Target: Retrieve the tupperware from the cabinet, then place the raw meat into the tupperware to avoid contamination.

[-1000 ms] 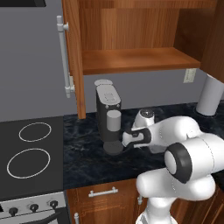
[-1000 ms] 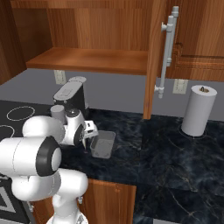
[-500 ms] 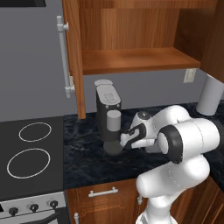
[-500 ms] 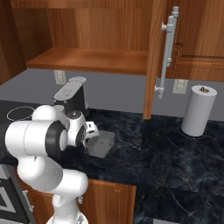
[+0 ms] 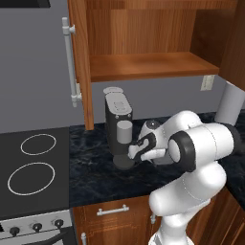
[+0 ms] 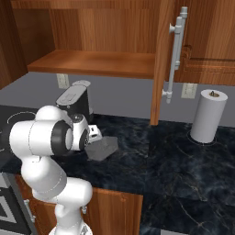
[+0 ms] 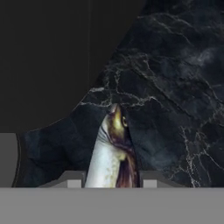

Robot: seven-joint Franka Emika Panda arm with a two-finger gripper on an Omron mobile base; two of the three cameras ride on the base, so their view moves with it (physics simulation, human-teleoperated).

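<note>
Hand view: pincer (image 7: pixel 111 181) pinches the raw meat (image 7: pixel 111 151), tail end cut off; tupperware (image 6: pixel 102 148) out of view.

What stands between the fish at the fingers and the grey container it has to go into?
Nothing visible. The fish lies between the fingers; the container stands on the counter close by, and the coffee machine is off to the other side.

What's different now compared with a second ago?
The arm has curled tighter toward the coffee machine, and the gripper still holds the raw meat. The tupperware has shifted; the cabinet and paper towel roll stayed put.
</note>
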